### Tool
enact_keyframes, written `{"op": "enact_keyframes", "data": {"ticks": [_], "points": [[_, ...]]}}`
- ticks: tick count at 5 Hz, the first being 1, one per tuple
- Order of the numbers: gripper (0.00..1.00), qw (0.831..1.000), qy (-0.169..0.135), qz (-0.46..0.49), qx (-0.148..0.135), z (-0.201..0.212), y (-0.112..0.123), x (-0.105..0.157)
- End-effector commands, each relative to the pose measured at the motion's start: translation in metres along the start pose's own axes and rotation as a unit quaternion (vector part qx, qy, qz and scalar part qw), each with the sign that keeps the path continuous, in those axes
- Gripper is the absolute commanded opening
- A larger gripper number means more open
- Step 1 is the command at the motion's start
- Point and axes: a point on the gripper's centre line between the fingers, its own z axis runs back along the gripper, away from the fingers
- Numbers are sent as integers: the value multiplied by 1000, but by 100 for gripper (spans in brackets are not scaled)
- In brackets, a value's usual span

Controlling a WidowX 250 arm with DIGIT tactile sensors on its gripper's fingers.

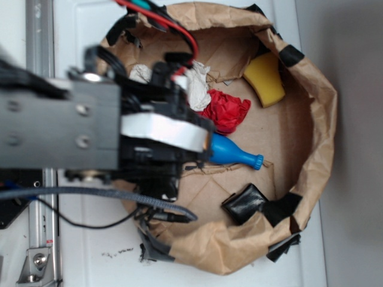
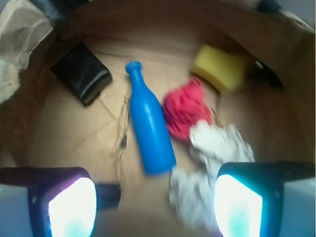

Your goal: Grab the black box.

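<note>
The gripper (image 2: 154,207), jaws apart and empty, was above the blue plastic bottle (image 2: 149,125), with the small glossy black box (image 2: 81,73) beside its neck.

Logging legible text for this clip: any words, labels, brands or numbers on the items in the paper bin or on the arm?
None can be read.
Black box: glossy wrapping, no print visible.
Blue bottle: plain, no label.
Yellow sponge: plain.
Gripper: no markings visible; the wrist view is blurred.
</note>
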Motion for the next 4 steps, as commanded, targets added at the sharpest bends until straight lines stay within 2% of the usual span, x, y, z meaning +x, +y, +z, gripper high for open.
{"op": "enact_keyframes", "data": {"ticks": [1,2,3,4], "points": [[100,998,-37,-58,15,-42,22,21],[100,995,-51,-81,-27,-38,42,30],[100,993,-47,-80,-67,-36,71,38],[100,990,-47,-106,-76,-40,62,49]]}}
